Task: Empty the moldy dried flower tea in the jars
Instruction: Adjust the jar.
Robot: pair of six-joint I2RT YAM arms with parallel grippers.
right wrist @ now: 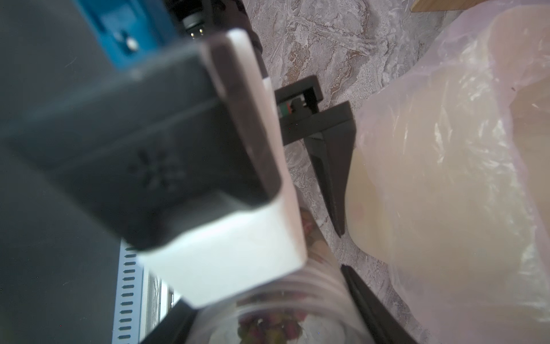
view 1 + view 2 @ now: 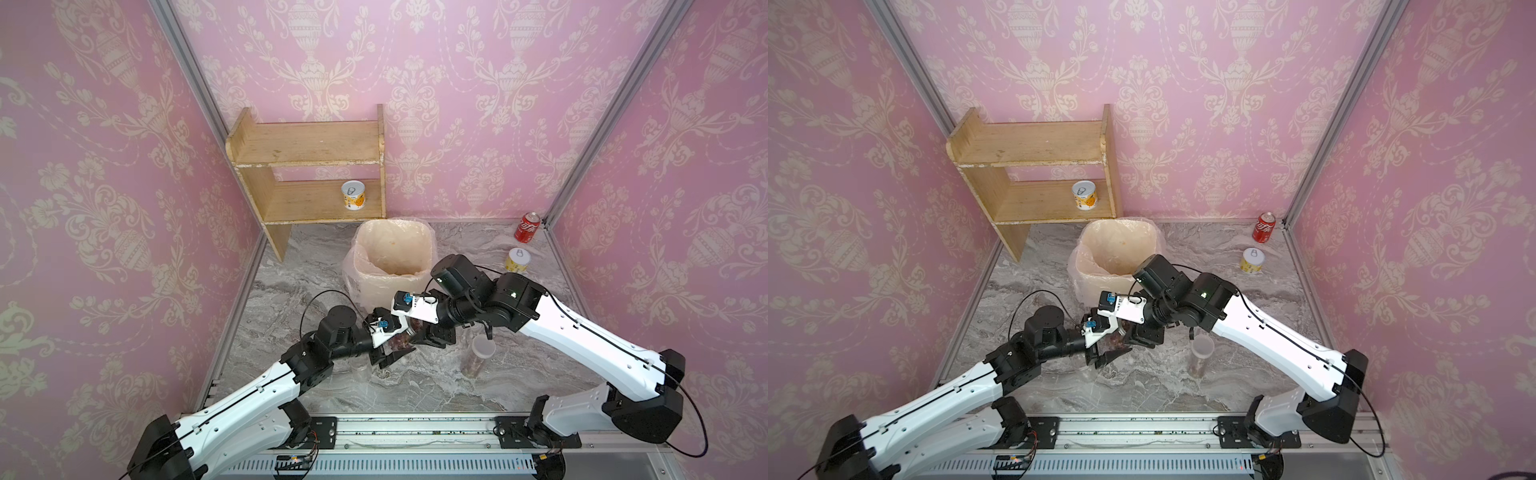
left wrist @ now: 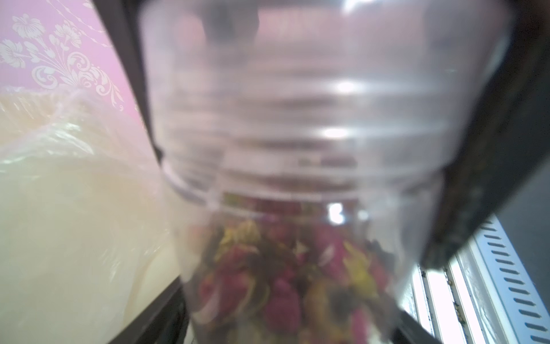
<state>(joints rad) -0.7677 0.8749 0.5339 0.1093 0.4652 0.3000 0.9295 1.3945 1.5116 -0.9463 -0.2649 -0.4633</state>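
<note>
At the table (image 2: 415,386) middle, just in front of the bin (image 2: 430,249), right gripper (image 2: 422,334) jaws clamp the jar (image 3: 297,119) holding tea (image 3: 282,274); left gripper (image 2: 399,351) jaws spread wide around it; a taller jar (image 2: 482,353) stands nearby.

The wallpaper (image 2: 457,124) is pink damask, tabletop (image 2: 415,386) grey-marbled.

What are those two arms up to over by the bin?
Two robot arms meet just in front of the bag-lined bin, around one small clear jar holding dried flower tea. The left gripper and the right gripper each have fingers on either side of that jar. The right one actually grips it. The tea has not yet been tipped out. A taller jar, also with tea in it, stands on the table nearby.
</note>
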